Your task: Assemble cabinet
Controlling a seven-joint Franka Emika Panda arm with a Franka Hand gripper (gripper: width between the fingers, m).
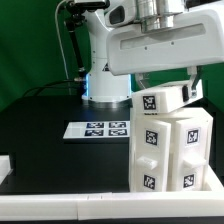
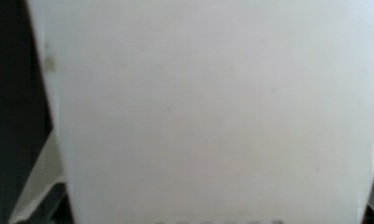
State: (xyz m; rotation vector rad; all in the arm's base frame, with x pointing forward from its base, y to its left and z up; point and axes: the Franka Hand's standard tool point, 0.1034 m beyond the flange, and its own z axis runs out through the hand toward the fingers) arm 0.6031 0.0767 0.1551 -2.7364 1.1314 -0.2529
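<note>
The cabinet [image 1: 172,152] is a tall white boxy body with several black-and-white tags, standing at the exterior view's right near the front. A smaller white tagged part [image 1: 162,99] sits tilted on its top. My gripper [image 1: 186,88] reaches down from above and is shut on this part. In the wrist view the part's plain white face [image 2: 202,100] fills almost the whole picture. It spans the gap of my gripper [image 2: 210,208], and only dark finger edges [image 2: 43,203] show at the corners.
The marker board [image 1: 100,128] lies flat on the black table [image 1: 50,120] left of the cabinet. The arm's white base [image 1: 105,85] stands behind it. A white piece [image 1: 5,165] shows at the left edge. A white rim [image 1: 60,208] runs along the front.
</note>
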